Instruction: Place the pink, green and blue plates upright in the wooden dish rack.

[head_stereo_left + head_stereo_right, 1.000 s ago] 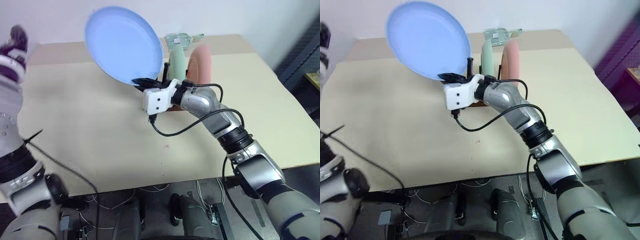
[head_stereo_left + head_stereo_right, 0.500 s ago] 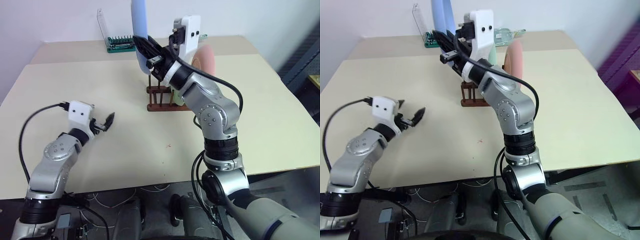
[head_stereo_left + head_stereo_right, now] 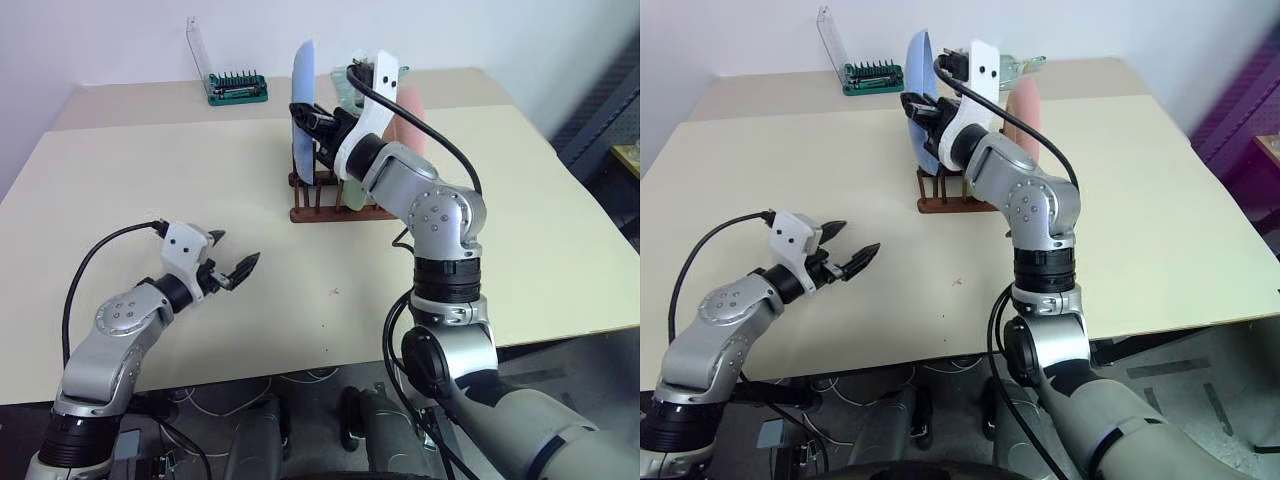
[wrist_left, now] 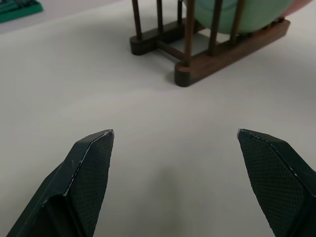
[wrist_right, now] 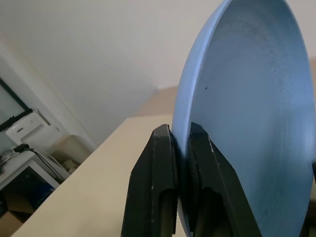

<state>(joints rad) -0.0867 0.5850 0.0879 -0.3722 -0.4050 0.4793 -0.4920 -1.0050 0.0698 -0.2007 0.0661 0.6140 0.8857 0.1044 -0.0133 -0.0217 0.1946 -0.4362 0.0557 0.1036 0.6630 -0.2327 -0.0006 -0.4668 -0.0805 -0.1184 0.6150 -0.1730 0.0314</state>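
Observation:
My right gripper [image 5: 180, 148] is shut on the rim of the blue plate [image 3: 305, 110]. The plate stands edge-on and upright over the left end of the wooden dish rack [image 3: 335, 205], its lower edge about level with the peg tops. The green plate [image 4: 237, 12] stands upright between the rack's pegs, and the pink plate [image 3: 411, 112] stands at the right end, both partly hidden by my right arm. My left gripper [image 3: 235, 268] is open and empty, low over the table to the front left of the rack.
A green tool-bit holder [image 3: 237, 88] with a raised clear lid stands at the back left of the table. A clear object lies behind the rack. The beige tabletop [image 3: 540, 230] stretches wide on both sides.
The right wrist rolled the blue plate from face-on and high at the left to edge-on, then lowered it over the rack's left end. My left arm swung down and right to just above the table.

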